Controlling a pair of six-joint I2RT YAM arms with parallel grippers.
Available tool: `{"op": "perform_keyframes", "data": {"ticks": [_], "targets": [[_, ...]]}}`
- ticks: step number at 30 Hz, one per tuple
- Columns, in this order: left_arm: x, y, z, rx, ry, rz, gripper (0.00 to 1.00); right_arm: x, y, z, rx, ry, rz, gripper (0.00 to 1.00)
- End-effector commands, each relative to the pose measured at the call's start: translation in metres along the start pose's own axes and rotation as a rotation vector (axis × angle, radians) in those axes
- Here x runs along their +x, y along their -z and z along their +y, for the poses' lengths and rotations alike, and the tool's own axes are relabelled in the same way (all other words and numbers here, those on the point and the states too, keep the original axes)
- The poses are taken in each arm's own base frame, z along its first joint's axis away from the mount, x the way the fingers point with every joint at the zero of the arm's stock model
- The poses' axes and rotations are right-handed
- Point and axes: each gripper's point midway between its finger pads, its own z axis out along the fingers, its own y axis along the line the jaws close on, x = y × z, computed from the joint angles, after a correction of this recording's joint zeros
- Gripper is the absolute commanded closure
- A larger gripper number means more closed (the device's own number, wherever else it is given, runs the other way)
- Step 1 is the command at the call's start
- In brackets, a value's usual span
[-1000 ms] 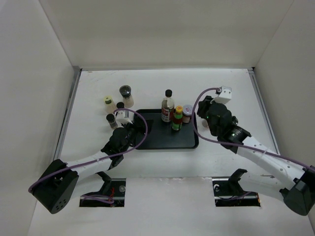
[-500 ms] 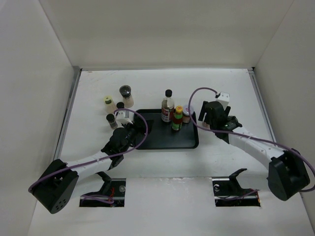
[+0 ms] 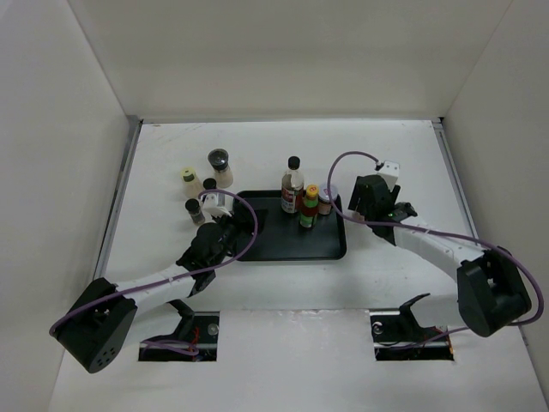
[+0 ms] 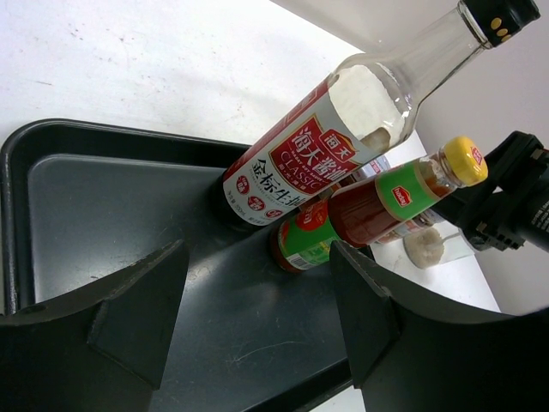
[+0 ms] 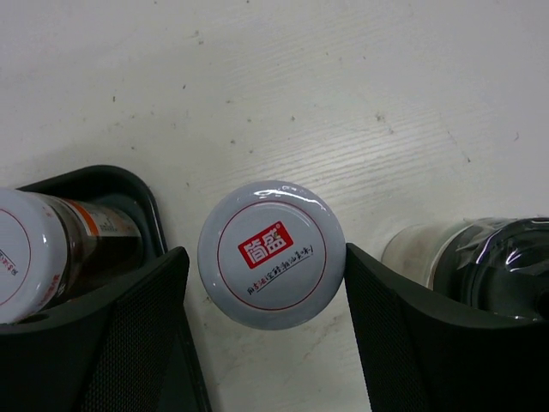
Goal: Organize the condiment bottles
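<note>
Silver-lidded jar (image 5: 271,255) stands upright on the table (image 3: 257,154), lid up, long axis vertical, just off the black tray (image 3: 274,245) toward the table's right edge. Right gripper (image 5: 264,283) straddles it, fingers apart. Pick-up step, I'd judge: close, lift, set in the tray. Left gripper (image 4: 257,266) hovers, fingers apart.

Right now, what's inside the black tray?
Three things, in its right half: tall clear bottle, red sauce bottle and a silver-lidded jar. The rest of the tray floor shows bare; the patch right behind the bottles is covered by them.
</note>
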Motion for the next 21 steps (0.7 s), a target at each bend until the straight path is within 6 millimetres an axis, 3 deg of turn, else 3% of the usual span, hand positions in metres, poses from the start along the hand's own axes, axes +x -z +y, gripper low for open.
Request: {"op": "perform_keyframes", "data": {"ticks": [1,3,6,10,13,16,21], "targets": [[-0.013,-0.003,-0.014,0.045,0.017,-0.049,0.34,-0.026,-0.004,0.01,-0.024,-0.046,-0.071,0.27],[-0.015,-0.003,-0.012,0.044,0.023,-0.05,0.34,-0.026,-0.007,0.011,-0.022,-0.03,-0.065,0.35],[-0.017,-0.001,-0.013,0.045,0.019,-0.061,0.34,-0.025,-0.007,0.01,-0.016,-0.019,-0.06,0.37],[-0.017,-0.002,-0.012,0.044,0.025,-0.057,0.34,-0.031,-0.002,0.008,-0.012,-0.025,-0.078,0.48],[-0.016,-0.001,-0.014,0.047,0.017,-0.059,0.34,-0.05,0.016,0.004,-0.021,-0.045,-0.139,0.51],[-0.015,-0.002,-0.012,0.044,0.025,-0.05,0.34,-0.064,0.042,0.015,-0.077,-0.035,-0.176,0.51],[-0.017,-0.002,-0.014,0.048,0.022,-0.058,0.34,-0.056,0.077,0.046,-0.197,-0.015,-0.156,0.51]]}}
